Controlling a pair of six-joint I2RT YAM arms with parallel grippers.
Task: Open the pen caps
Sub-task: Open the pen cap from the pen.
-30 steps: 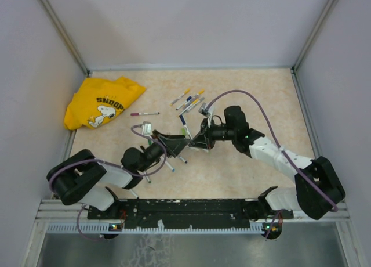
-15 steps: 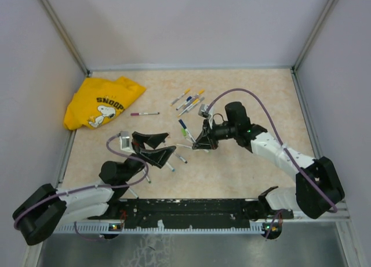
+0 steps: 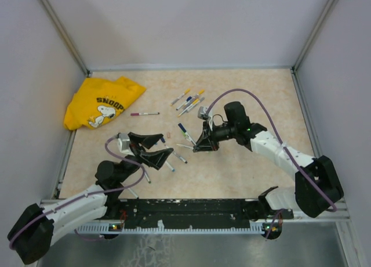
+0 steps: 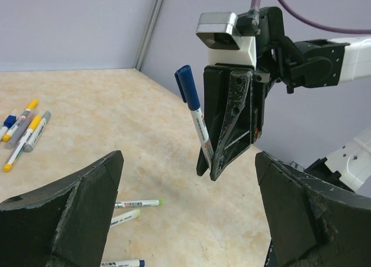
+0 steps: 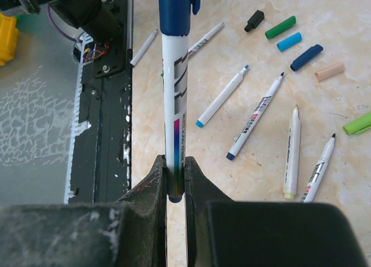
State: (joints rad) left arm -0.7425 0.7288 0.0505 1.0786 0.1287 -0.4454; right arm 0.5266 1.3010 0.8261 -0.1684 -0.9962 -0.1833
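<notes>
My right gripper (image 5: 175, 186) is shut on the lower end of a white pen (image 5: 175, 104) and holds it upright above the table. A dark blue cap (image 5: 175, 11) sits on its top end. In the top view this gripper (image 3: 200, 144) is mid-table and the pen (image 3: 184, 131) points toward the back left. The left gripper is open and empty, a short way left of the pen. The left wrist view shows the blue cap (image 4: 186, 87) between and beyond the wide-open left fingers (image 4: 64, 220). Loose caps lie on the table: black (image 5: 254, 20), green (image 5: 280, 27), light blue (image 5: 288, 41).
Several uncapped pens (image 5: 255, 117) lie under and beside the right gripper. A cluster of capped pens (image 3: 189, 100) lies at the back centre, and a single pink-capped pen (image 3: 145, 114) to its left. A yellow Snoopy shirt (image 3: 101, 103) lies at the back left. Walls enclose the table.
My left gripper was up against the right gripper at the pen one second ago. It has pulled back toward the near left and stands open. The blue cap stays on the pen.
</notes>
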